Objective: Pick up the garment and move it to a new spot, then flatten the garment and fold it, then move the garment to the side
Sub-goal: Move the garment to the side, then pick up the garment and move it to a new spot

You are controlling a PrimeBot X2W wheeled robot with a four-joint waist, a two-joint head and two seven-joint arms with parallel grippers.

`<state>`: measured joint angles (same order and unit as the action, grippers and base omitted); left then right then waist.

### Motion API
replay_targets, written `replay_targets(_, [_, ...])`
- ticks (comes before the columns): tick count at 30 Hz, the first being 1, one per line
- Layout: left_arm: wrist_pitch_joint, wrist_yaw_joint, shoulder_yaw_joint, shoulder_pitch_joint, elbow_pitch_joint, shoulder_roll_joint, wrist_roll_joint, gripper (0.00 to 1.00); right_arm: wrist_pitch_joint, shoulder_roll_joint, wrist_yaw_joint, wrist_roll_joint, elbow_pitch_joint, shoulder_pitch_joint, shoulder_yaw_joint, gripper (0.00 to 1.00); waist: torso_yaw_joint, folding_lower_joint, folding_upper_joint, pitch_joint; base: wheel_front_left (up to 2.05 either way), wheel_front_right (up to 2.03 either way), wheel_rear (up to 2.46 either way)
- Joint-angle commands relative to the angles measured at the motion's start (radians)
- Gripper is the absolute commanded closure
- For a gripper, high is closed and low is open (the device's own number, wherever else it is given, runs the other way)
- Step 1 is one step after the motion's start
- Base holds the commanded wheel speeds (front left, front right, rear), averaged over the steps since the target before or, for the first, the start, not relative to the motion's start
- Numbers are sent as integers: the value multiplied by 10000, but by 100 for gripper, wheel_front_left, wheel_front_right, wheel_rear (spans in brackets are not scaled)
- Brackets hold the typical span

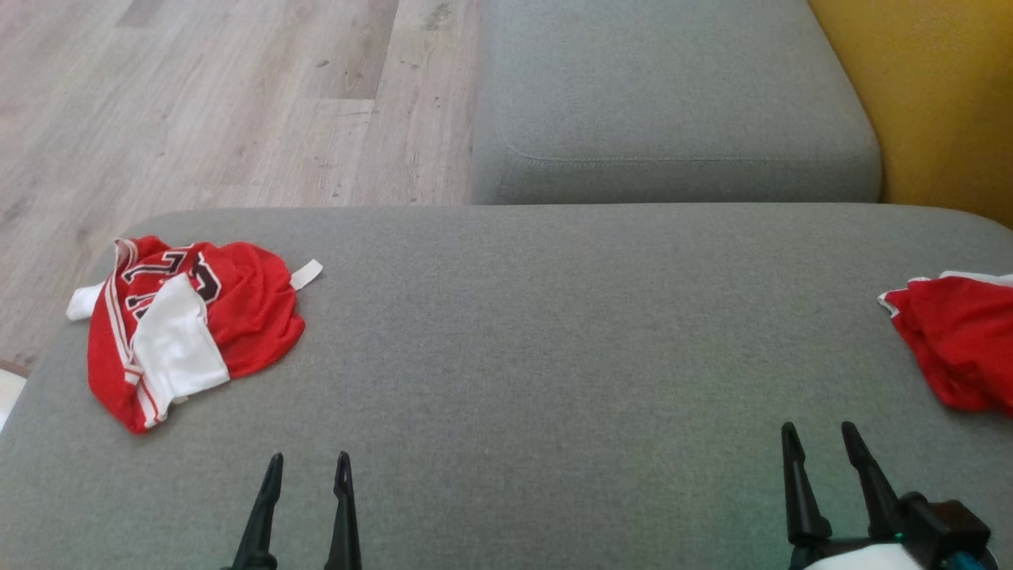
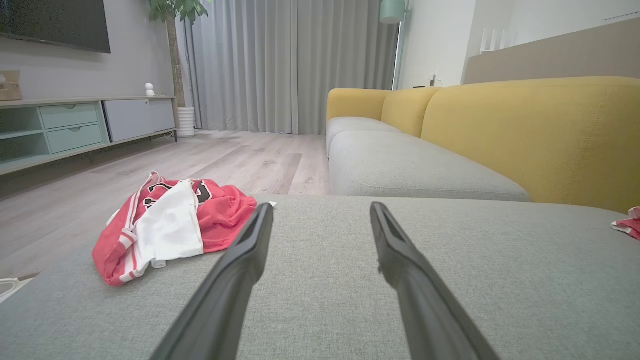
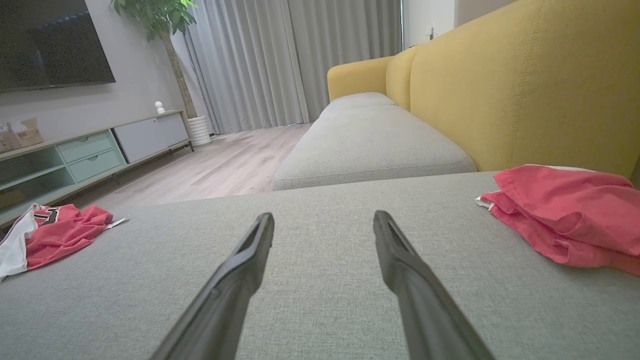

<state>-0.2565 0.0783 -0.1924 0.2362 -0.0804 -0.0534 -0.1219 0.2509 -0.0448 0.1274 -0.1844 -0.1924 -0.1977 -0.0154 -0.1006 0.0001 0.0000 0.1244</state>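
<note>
Holding left claw (image 1: 309, 459) and right claw (image 1: 818, 427) low over grey cushion (image 1: 554, 356), fingers levelled forward, both spread wide, empty. Noted garment (image 1: 186, 332) crumpled at cushion's left edge, clear of both claws, long axis near-to-far, lettering at far end.

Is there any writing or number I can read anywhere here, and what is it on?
Red and white jersey, at the left on the grey cushion: big black characters edged in white, crumpled and partly folded under; not readable.
Red garment at the right: no print visible.
Nothing else carries readable text.
</note>
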Motion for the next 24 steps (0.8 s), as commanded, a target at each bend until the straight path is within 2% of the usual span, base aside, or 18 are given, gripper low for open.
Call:
replay_targets(1, [-53,-8,332,-480,263,32,76,0,108,-62,33,72,258,231,-214,0,7,-1,0,-6,0,0,0])
replay_targets(10, [-53,158,374,-454,262,32,-10,0,108,-59,33,139,75,338,-443,0,8,-1,0,-40,0,0,0])
replay_targets(17, [-53,147,471,-538,290,32,104,0,108,-58,33,180,50,280,-481,0,-408,-1,0,-80,0,0,0])
replay_targets(21, [-53,147,477,-595,334,32,100,0,108,-57,33,171,75,267,-554,0,-1056,-1,0,-175,0,0,0])
replay_targets(24, [-53,167,613,-603,397,32,134,0,108,-56,33,118,101,283,-623,0,-1896,-1,0,-254,0,0,0])
